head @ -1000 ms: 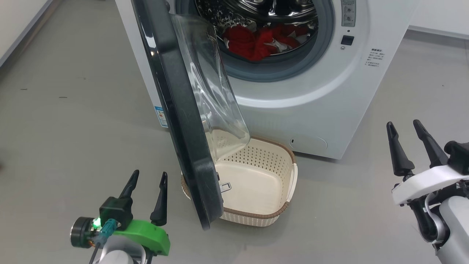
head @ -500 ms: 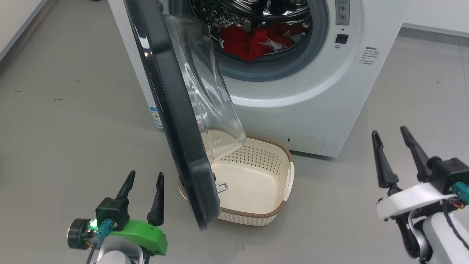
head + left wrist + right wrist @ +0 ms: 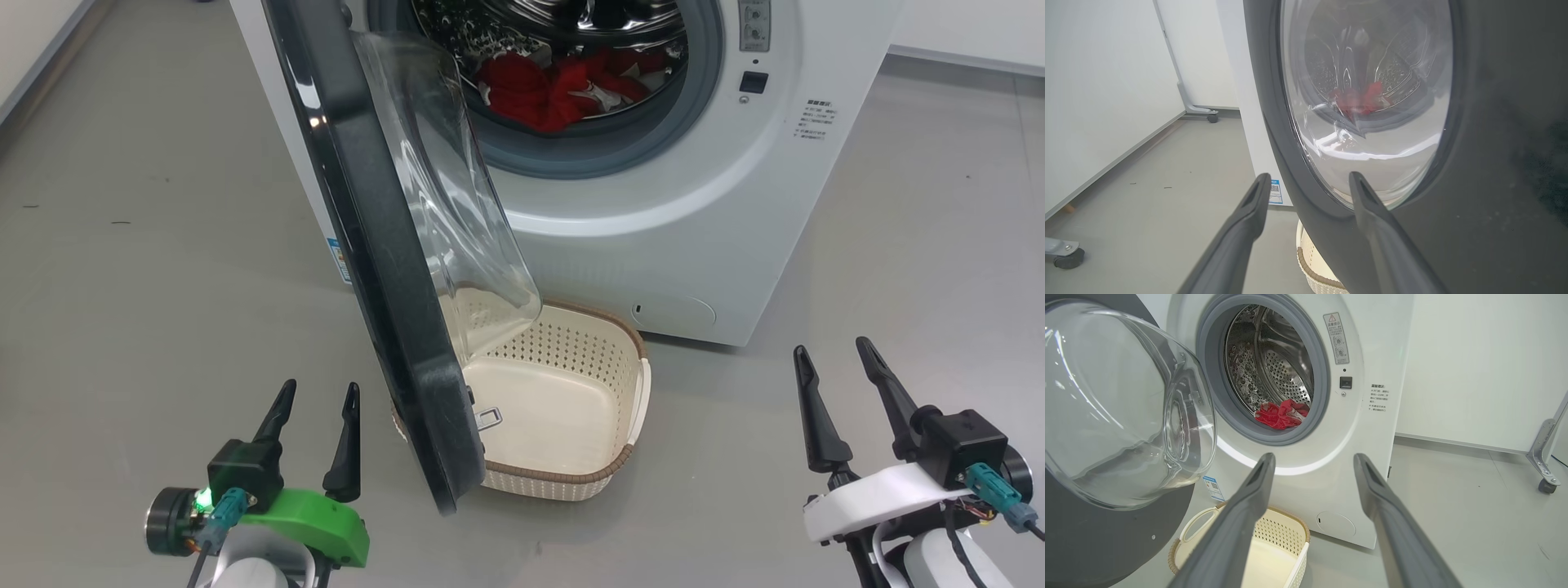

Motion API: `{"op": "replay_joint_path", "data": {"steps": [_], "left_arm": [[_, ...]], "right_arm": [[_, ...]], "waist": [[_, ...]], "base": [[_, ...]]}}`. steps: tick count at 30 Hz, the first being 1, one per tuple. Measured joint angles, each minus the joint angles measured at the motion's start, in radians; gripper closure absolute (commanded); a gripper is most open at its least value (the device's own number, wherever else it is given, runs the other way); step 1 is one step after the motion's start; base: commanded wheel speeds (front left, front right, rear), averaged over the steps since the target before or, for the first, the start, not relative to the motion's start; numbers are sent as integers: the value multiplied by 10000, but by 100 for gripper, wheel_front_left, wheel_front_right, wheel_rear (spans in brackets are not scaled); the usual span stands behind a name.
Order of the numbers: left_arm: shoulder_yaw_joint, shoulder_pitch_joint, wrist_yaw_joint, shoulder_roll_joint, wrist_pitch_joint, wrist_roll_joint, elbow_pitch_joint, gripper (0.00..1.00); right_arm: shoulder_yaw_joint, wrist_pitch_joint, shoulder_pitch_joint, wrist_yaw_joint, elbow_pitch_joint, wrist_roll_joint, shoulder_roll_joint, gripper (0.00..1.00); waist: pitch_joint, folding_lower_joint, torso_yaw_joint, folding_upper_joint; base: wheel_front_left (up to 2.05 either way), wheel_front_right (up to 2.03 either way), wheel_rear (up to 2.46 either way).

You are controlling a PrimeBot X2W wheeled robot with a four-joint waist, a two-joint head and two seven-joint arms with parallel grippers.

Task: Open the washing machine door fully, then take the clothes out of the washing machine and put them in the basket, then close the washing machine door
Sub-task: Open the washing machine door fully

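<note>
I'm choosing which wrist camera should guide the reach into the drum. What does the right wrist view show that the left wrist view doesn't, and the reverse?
Right wrist view: the open porthole, unobstructed: steel drum, grey rubber ring, and the inside of the basket, framed by the open right gripper. Left wrist view: the black outer face of the washing machine door, close ahead of the open left gripper. Both: the red clothes in the drum, directly on the right, through the door glass on the left, and the basket rim.

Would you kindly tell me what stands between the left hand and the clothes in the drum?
The partly open washing machine door: in the left wrist view, the clothes show through its glass.
</note>
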Motion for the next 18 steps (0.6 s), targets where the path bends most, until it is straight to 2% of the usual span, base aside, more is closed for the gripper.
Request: {"op": "replay_joint_path", "data": {"steps": [18], "left_arm": [[17,-1,0,0,0,0,2,0]], "right_arm": [[-535,0,407,443,-44,-495,637,0]], "waist": [[93,0,-128,0]], "base": [[0,0,0]]}}
